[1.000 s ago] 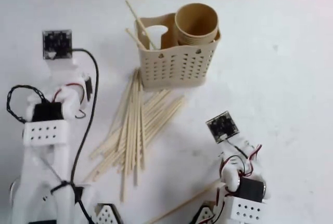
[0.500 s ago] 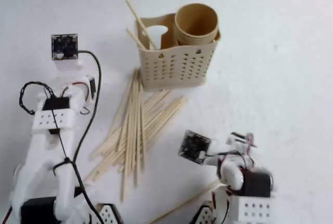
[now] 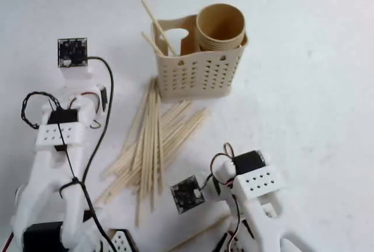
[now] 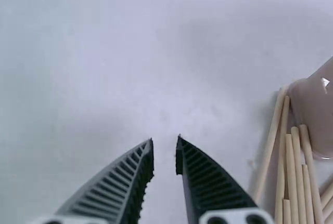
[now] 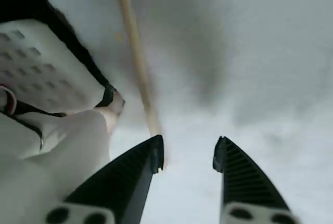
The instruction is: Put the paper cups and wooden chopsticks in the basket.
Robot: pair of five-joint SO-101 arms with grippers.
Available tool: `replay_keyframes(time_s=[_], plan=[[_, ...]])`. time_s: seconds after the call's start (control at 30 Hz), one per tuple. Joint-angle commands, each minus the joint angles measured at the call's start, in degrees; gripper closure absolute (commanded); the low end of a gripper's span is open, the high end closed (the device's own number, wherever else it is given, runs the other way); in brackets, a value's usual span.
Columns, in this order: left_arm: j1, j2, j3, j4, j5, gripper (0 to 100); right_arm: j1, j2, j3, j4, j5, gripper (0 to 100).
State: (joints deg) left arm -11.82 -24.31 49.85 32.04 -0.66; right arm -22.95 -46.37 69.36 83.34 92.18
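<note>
A beige perforated basket (image 3: pixel 197 75) stands at the table's back middle, holding stacked paper cups (image 3: pixel 221 25) and a few wooden chopsticks (image 3: pixel 155 30). A fan of loose chopsticks (image 3: pixel 149 141) lies on the table in front of it. A single chopstick (image 3: pixel 193 237) lies near the front edge; it also runs past one finger of my right gripper (image 5: pixel 187 151), which is open and empty above the table. My left gripper (image 4: pixel 165 148) is slightly open over bare table, left of the pile's ends (image 4: pixel 291 177).
The left arm (image 3: pixel 55 141) stands at the table's left with a black cable looping beside it. The right arm (image 3: pixel 251 187) is at the front middle. The arm base (image 5: pixel 47 78) sits close beside the single chopstick (image 5: pixel 134 52). The table's right half is bare.
The right arm has swung left and forward, bringing its wrist from the right of the pile down over the single chopstick. The left arm shifted slightly early on, then stayed still.
</note>
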Motion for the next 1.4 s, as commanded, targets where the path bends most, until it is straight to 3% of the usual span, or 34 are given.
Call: replay_keyframes(time_s=[0.0, 0.27, 0.53, 0.67, 0.97, 1.37], plan=[[-0.57, 0.22, -1.23, -1.05, 0.53, 91, -0.66, -1.8, 2.81, 0.22, 7.47, 82.5], [-0.66, 0.22, -1.67, -0.97, 0.53, 91, -5.14, -1.98, 10.64, -8.57, 8.18, 82.5], [-0.66, 0.22, -1.76, -1.23, 0.53, 91, -9.19, -2.15, 10.9, -9.1, 7.65, 82.5], [-0.66, 0.22, -1.76, -1.23, 0.53, 91, -10.33, -2.59, 9.85, -11.56, -4.4, 82.7], [-0.66, 0.22, -1.76, -0.97, 0.53, 91, -28.88, -1.98, 2.02, -5.58, -22.95, 82.6], [-4.09, 0.31, -3.6, -0.79, 0.88, 91, -49.45, -0.48, 2.99, -8.04, -27.6, 82.5]])
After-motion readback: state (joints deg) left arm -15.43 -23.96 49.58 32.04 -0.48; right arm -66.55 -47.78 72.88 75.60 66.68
